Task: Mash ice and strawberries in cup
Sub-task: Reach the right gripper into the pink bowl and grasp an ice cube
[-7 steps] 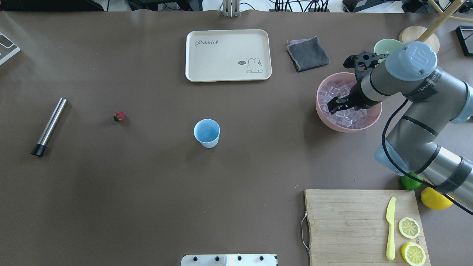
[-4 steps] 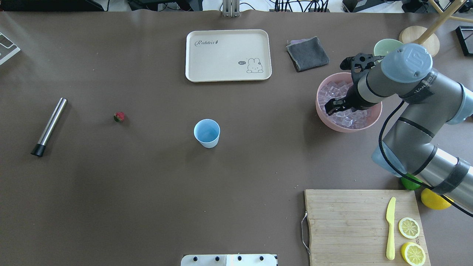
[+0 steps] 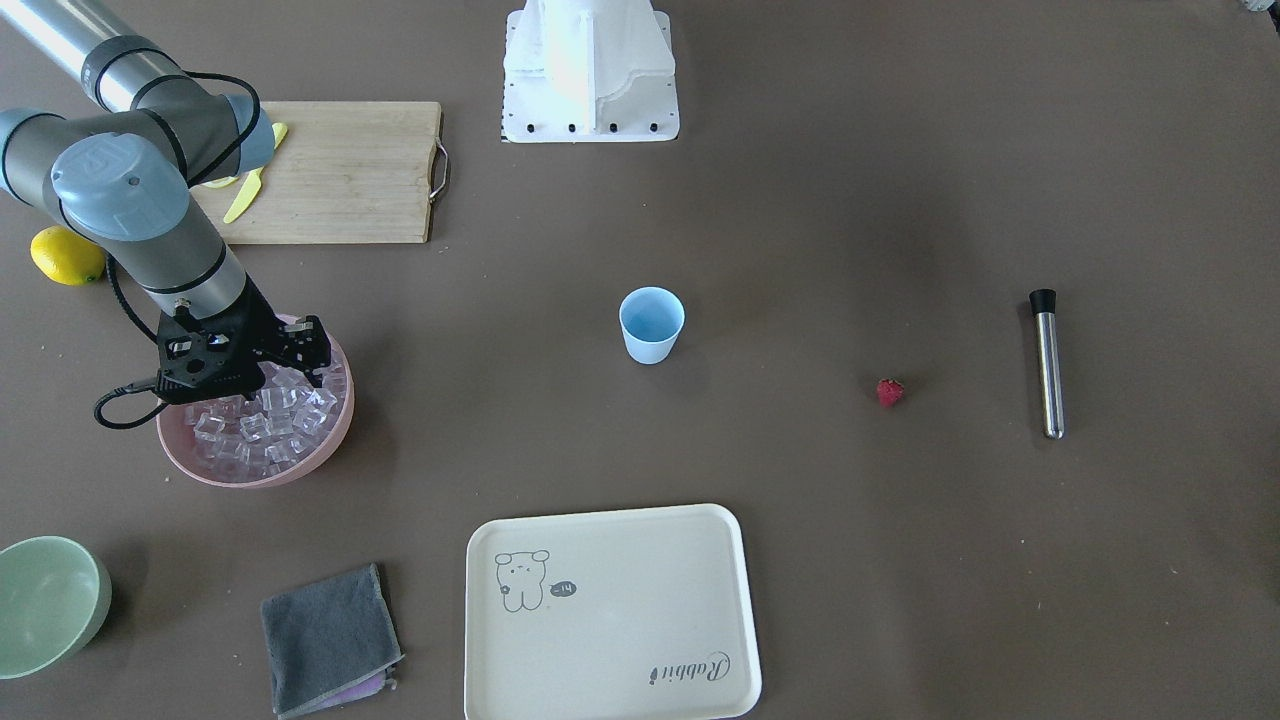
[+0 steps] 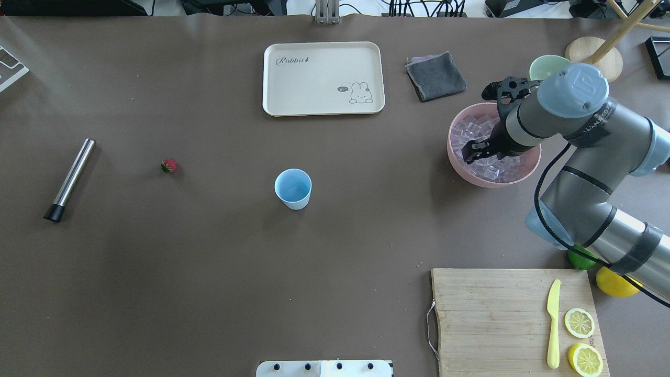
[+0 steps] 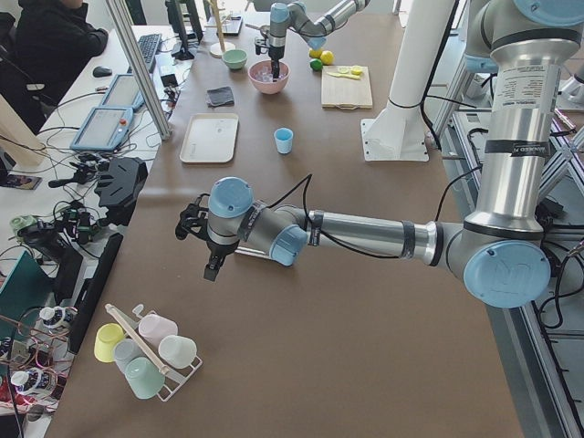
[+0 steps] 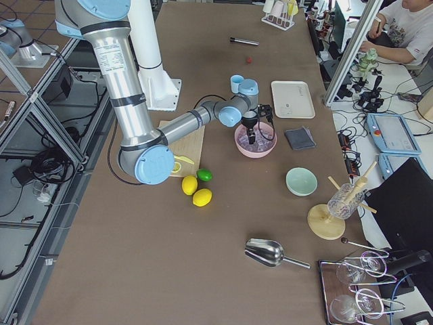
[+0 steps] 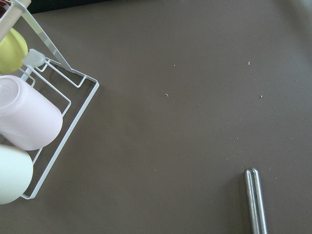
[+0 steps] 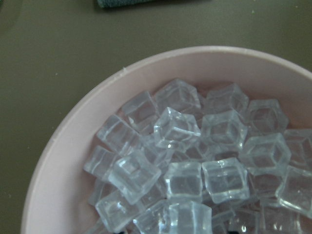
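Centrally, a pale-blue tapered cup (image 4: 293,188) stands upright on the worktop (image 4: 209,262); a small red strawberry (image 4: 168,166) lies left. Farther right, glassy ice cubes (image 8: 185,183) fill a pink bowl (image 4: 473,179), right jaws apart over them. Left jaws: cannot tell.

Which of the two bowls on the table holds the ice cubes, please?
The pink bowl, below the right pincer; the pale green bowl nearby looks empty.
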### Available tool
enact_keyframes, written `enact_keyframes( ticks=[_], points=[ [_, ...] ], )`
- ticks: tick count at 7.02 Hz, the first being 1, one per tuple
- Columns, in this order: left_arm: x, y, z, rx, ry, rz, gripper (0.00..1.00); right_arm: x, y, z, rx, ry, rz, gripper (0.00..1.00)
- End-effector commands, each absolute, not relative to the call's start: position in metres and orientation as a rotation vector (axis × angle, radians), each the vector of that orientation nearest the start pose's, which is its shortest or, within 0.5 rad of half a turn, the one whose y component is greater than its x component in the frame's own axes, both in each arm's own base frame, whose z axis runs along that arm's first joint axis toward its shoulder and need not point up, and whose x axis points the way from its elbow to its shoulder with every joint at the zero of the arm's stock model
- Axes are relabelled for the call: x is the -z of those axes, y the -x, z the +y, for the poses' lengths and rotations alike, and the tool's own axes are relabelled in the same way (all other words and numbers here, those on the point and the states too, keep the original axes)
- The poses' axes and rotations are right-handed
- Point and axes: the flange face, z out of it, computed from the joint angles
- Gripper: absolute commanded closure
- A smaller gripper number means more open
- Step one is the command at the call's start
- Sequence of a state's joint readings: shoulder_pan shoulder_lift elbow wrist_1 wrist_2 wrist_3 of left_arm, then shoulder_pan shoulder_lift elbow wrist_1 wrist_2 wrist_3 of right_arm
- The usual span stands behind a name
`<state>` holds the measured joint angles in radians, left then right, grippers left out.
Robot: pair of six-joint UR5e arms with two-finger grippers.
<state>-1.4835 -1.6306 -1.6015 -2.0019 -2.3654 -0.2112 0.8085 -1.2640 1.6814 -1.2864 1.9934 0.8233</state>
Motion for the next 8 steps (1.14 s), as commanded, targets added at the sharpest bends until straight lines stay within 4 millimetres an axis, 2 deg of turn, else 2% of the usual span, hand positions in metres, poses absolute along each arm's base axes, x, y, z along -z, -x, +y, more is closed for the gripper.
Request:
enact_keyframes(
  ticks=[1, 2, 4, 5, 6, 8],
  points=[
    [-0.563, 0.015, -0.540, -0.091, -0.370, 0.840, 0.03, -0.415, 0.363, -0.514, 0.089, -0.196, -0.773, 0.57],
    [-0.564, 0.015, -0.539, -0.092, -0.370, 0.839, 0.03, -0.412, 0.361, -0.514, 0.087, -0.200, -0.776, 0.62],
    [-0.566, 0.015, -0.536, -0.094, -0.375, 0.840, 0.03, -0.408, 0.360, -0.513, 0.055, -0.193, -0.787, 0.92],
    [-0.565, 0.015, -0.536, -0.100, -0.388, 0.840, 0.03, -0.396, 0.353, -0.512, 0.053, -0.207, -0.804, 1.00],
    [-0.566, 0.015, -0.536, -0.099, -0.387, 0.840, 0.03, -0.392, 0.352, -0.511, 0.056, -0.211, -0.811, 1.00],
    [-0.568, 0.015, -0.535, -0.100, -0.383, 0.841, 0.03, -0.377, 0.333, -0.511, 0.046, -0.225, -0.837, 1.00]
  ],
)
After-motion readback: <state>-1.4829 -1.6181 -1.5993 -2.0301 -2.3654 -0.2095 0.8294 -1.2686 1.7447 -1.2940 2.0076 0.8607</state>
